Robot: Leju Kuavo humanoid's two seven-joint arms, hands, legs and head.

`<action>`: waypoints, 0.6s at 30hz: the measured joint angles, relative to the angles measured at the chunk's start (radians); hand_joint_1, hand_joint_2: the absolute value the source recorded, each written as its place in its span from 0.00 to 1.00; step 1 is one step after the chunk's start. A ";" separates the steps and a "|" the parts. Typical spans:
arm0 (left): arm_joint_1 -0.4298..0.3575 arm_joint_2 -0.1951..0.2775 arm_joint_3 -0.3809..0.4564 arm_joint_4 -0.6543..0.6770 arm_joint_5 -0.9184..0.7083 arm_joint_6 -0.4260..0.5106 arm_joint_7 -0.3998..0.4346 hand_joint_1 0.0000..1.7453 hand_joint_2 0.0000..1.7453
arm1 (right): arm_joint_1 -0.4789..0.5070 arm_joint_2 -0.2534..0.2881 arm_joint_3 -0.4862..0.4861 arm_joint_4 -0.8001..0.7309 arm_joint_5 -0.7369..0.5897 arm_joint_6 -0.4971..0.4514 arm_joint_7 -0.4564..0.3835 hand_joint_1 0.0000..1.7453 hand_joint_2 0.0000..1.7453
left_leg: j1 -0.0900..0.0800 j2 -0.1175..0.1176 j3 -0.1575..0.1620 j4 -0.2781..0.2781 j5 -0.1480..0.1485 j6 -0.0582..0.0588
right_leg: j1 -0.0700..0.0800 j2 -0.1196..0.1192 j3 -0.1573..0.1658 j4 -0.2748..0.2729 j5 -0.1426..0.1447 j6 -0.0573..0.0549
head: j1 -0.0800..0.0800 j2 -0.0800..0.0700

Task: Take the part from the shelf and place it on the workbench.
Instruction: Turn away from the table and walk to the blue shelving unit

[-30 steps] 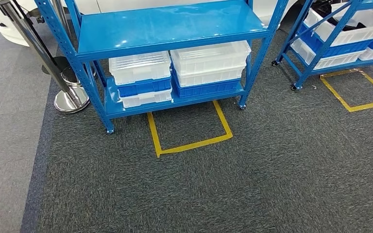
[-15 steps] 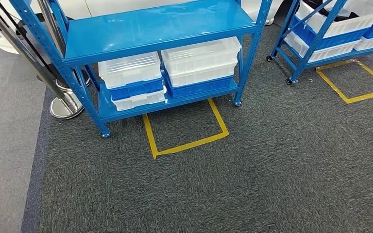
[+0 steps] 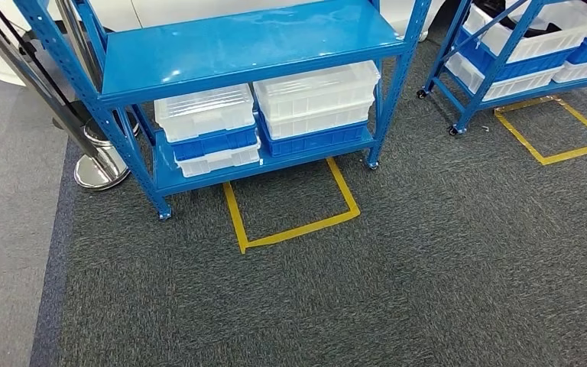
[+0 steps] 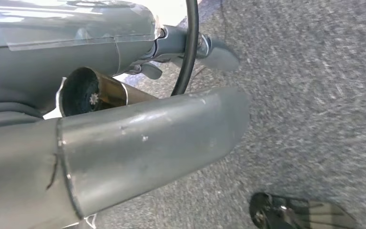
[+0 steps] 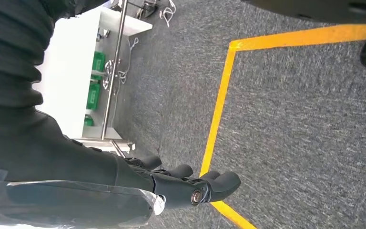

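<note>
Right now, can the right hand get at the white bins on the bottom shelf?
Probably not yet. The right hand hangs low over the carpet by yellow tape, holding nothing, and open carpet lies between the robot and the white bins.

Left hand (image 4: 181,57) hanging, holding nothing, right hand (image 5: 181,183) hanging, fingers loose

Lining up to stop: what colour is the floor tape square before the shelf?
Yellow tape square, clearest in the head view.
</note>
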 joint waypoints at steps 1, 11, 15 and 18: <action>0.000 0.000 0.001 0.000 0.000 0.000 0.000 0.00 0.00 | 0.000 0.000 0.000 0.000 0.001 -0.001 0.000 0.00 1.00 | -0.001 0.000 0.009 -0.021 0.002 0.011 | 0.001 -0.001 -0.001 0.006 -0.006 0.010 | 0.000 0.000; 0.001 0.000 0.004 0.000 0.000 0.001 -0.002 0.00 0.00 | 0.002 0.000 0.000 0.000 0.005 -0.002 -0.003 0.00 1.00 | -0.018 0.003 0.033 -0.024 -0.016 0.037 | 0.010 -0.005 -0.062 0.079 0.011 -0.001 | 0.001 0.000; -0.001 -0.001 0.004 0.000 -0.001 0.001 -0.003 0.00 0.00 | 0.001 -0.001 0.000 0.000 0.005 -0.001 -0.004 0.00 1.00 | -0.019 0.003 0.036 -0.022 -0.028 0.018 | 0.018 -0.005 -0.030 0.007 0.021 -0.018 | 0.000 0.000; -0.001 0.000 0.004 0.000 -0.001 0.002 -0.003 0.00 0.00 | 0.003 0.000 0.000 0.000 0.006 0.000 -0.004 0.00 1.00 | -0.016 0.004 0.020 0.031 -0.065 -0.001 | 0.009 -0.007 -0.017 -0.008 0.022 -0.029 | 0.000 0.000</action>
